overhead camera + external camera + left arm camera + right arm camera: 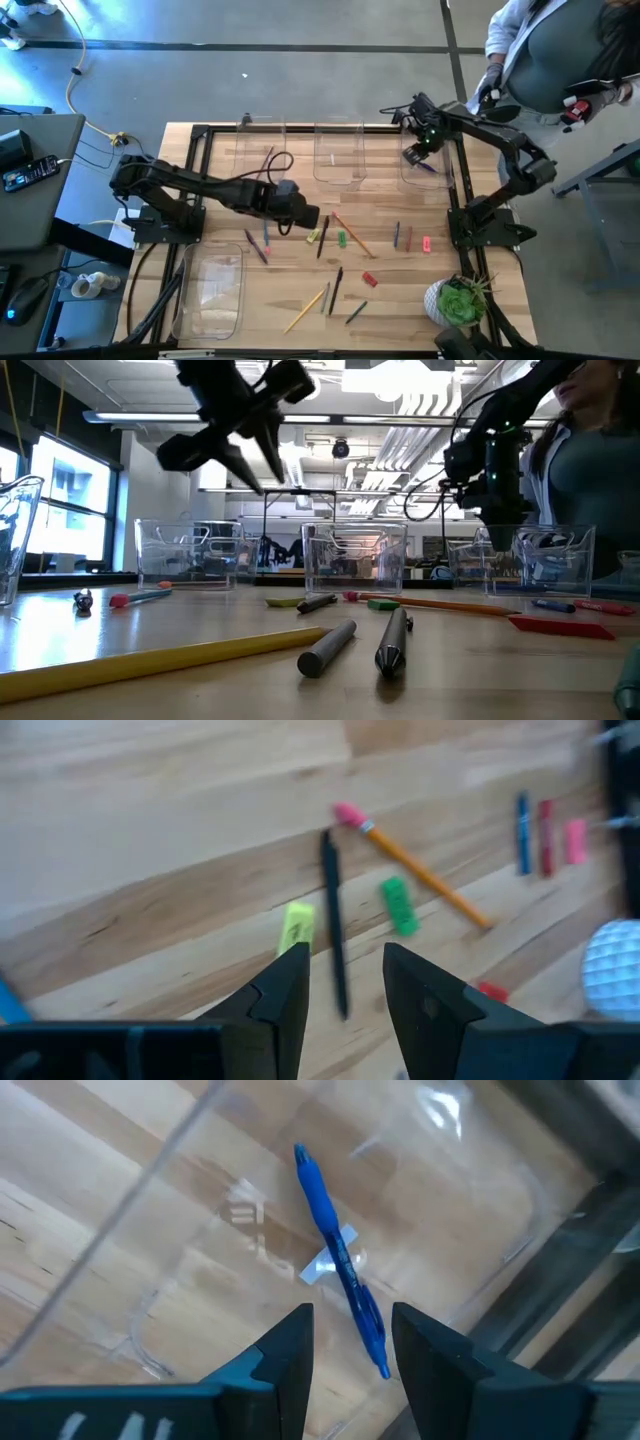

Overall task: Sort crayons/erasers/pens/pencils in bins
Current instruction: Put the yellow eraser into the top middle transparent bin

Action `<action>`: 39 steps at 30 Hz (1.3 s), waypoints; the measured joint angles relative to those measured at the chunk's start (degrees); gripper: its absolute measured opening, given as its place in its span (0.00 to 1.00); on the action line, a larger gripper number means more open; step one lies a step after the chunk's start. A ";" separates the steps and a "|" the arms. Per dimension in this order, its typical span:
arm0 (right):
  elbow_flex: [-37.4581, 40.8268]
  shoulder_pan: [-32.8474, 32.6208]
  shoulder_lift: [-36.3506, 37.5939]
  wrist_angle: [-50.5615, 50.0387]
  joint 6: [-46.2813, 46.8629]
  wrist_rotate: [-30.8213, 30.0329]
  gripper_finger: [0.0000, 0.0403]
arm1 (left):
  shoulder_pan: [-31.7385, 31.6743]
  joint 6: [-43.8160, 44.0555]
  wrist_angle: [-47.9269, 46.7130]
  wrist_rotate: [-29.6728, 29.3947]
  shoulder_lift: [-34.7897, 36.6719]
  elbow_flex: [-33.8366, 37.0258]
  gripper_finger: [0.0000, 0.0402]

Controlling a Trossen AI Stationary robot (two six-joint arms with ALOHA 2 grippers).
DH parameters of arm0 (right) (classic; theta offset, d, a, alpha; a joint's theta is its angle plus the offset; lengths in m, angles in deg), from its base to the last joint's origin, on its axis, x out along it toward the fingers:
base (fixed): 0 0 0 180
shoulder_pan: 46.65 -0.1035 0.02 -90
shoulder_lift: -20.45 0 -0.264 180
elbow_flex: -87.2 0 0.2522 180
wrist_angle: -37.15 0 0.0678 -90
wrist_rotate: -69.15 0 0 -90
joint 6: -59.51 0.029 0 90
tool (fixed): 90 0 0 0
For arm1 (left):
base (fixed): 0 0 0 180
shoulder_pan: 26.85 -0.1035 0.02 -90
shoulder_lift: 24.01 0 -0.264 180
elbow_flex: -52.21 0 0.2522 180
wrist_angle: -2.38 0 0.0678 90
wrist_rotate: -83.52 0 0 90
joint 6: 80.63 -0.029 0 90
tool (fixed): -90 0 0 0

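Observation:
My left gripper (308,216) (345,985) hangs open above the table's middle, tipped down. On the wood below its fingers lies a black pen (334,920), with a yellow eraser (296,926), a green eraser (400,906) and an orange pencil (420,872) beside it. My right gripper (415,155) (350,1342) is open and points down over the far right bin (432,172). A blue pen (340,1260) lies flat on that bin's floor. Neither gripper holds anything.
Two more clear bins (262,150) (340,150) stand along the far edge, and a longer one (212,290) sits near left. Loose pens, pencils and a red eraser (369,279) lie near the front. A potted plant (458,300) stands near right. A person (550,60) is beyond the far right corner.

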 joint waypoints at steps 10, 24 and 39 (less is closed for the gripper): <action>-0.02 -0.02 7.68 1.22 -0.87 0.00 0.32 | -0.52 -4.04 -0.70 -3.98 0.00 -7.15 0.29; -0.02 -0.15 9.61 0.70 3.13 0.20 0.32 | -1.74 -15.87 -4.24 -5.81 0.04 -16.13 0.29; -0.02 -2.18 9.61 0.59 9.75 0.20 0.32 | 1.49 -16.44 -15.40 -11.80 -7.05 -16.22 0.29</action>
